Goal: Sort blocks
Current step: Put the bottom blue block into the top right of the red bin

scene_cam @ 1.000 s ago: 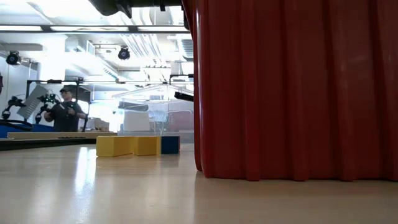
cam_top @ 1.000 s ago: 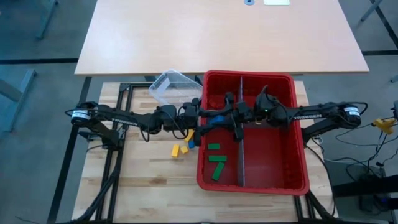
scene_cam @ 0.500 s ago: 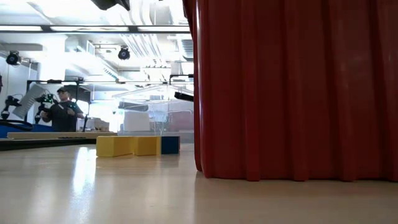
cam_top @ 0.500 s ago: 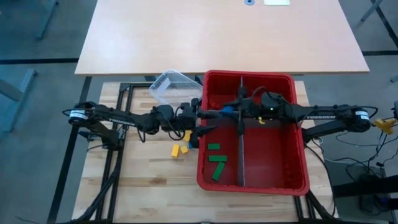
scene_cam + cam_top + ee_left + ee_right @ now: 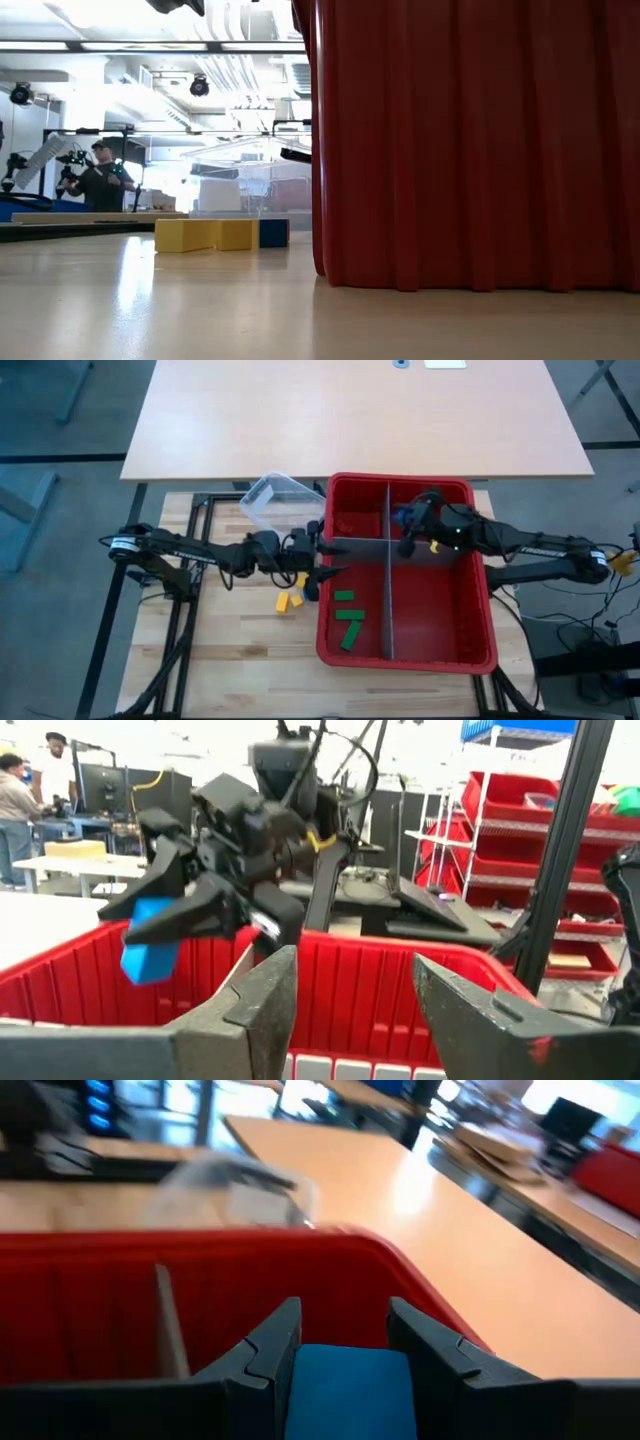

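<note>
Since 1 second ago the right end effector (image 5: 408,520) has carried the blue block (image 5: 348,1388) away from the middle of the red bin (image 5: 406,656), across the grey divider (image 5: 387,600), and now holds it over the bin's far right compartment. The left end effector (image 5: 322,556) has stayed almost still at the bin's left wall and its fingers have narrowed.

Nearest in the low view, 2 yellow blocks (image 5: 207,234) and 1 blue one (image 5: 272,232) lie in a row on the tabletop (image 5: 150,300) just beside the bin's wall. In the high view, 3 green blocks (image 5: 348,620) rest in the near left compartment. Farther on, the left end effector sits at the rim with its fingers apart and nothing between them. Beyond it, the left wrist view shows the right end effector clamped on the blue block above the bin. A clear tub (image 5: 279,501) stands past the bin's far left corner, and a person (image 5: 98,180) is visible in the room behind.

The change suggests blue is being assigned to the far right compartment, separate from green. The block looks ready for release, and the loose blocks on the tabletop remain to be sorted.
</note>
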You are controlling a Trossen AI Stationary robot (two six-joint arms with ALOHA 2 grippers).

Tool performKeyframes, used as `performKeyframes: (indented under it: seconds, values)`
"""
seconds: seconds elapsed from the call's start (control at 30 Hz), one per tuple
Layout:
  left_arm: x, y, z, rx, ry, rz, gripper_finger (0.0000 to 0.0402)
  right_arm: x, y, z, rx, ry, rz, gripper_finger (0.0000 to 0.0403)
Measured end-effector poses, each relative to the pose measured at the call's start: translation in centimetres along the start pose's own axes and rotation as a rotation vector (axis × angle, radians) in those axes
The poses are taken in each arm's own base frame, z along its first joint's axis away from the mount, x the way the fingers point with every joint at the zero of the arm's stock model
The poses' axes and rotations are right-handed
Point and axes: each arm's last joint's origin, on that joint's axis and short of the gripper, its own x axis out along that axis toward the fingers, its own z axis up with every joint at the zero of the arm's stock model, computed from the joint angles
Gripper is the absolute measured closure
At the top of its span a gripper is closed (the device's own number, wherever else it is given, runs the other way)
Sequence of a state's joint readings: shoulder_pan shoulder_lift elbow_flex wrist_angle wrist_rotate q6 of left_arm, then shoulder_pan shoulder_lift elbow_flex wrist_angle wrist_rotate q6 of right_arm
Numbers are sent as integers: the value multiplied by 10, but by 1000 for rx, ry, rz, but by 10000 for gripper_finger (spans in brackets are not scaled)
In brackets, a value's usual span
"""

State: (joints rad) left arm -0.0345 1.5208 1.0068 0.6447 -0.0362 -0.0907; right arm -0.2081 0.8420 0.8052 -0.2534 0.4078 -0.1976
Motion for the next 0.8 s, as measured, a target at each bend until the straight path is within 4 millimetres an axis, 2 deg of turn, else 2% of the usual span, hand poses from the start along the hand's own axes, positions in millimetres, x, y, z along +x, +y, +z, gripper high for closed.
performKeyframes:
  seconds: [0.23,0.53,0.8]
  values:
    - [0,0,-3,1,27,3,228,-9,-13,-12,34,94,-55,294]
    - [0,-1,-5,1,44,2,220,-9,-26,-26,86,191,-148,294]
    - [0,-2,-8,2,67,4,230,-6,-32,-33,112,221,-198,206]
